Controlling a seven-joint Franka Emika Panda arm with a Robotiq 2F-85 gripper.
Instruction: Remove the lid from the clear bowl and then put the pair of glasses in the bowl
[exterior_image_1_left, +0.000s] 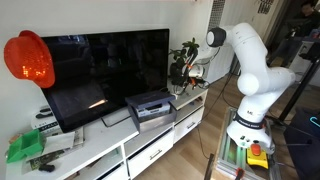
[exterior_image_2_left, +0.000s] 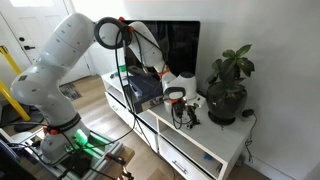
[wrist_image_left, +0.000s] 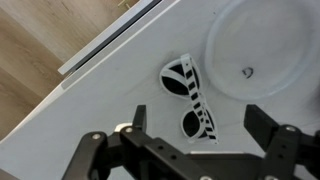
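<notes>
One Franka arm (exterior_image_2_left: 60, 70) reaches over a white cabinet (wrist_image_left: 90, 125), its gripper (wrist_image_left: 200, 135) released, jaws spread wide and clasping nothing. In the wrist view, wooden floor (wrist_image_left: 40, 50) shows at left. At centre a white-framed pair of glasses (wrist_image_left: 190, 95) with dark lenses lies on the cabinet top, framed between the spread fingers (wrist_image_left: 135, 122). At upper right, near the glasses but apart from them, sits the clear bowl (wrist_image_left: 262, 45), no lid on. In an exterior view, a television (exterior_image_1_left: 110, 65), a grey box-shaped device (exterior_image_1_left: 150, 105) and a dark potted plant (exterior_image_1_left: 185, 60) line the cabinet from left to right, the gripper hanging just beside the plant.
</notes>
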